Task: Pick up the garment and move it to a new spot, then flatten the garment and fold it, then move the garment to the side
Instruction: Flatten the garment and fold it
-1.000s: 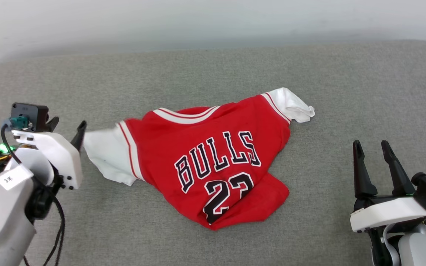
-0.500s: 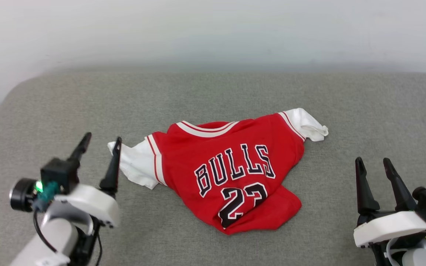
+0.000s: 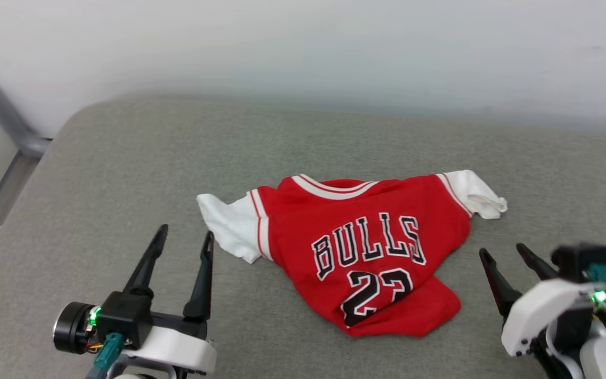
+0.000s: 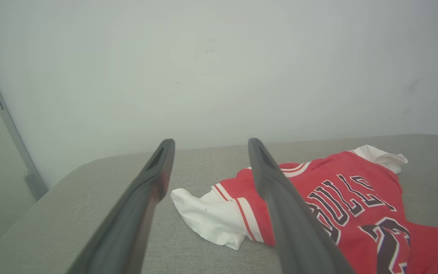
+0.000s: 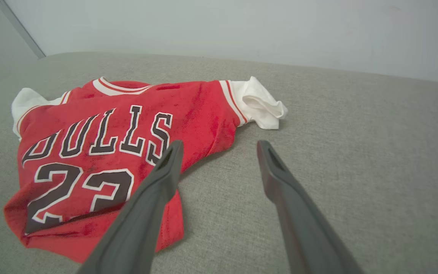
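- Your left pincer [image 3: 186, 231] and right pincer [image 3: 503, 250] both stand spread, empty — the garment [image 3: 366, 247] lies between them.
- Pinch the rumpled sleeve just beyond your right pincer — draw it flat.

L tool [image 3: 187, 231] now off garment [image 3: 292, 231]

"BULLS" is printed in black, white-outlined letters across the front of the red garment [image 3: 366, 258], and the number "23" is set just beneath it.
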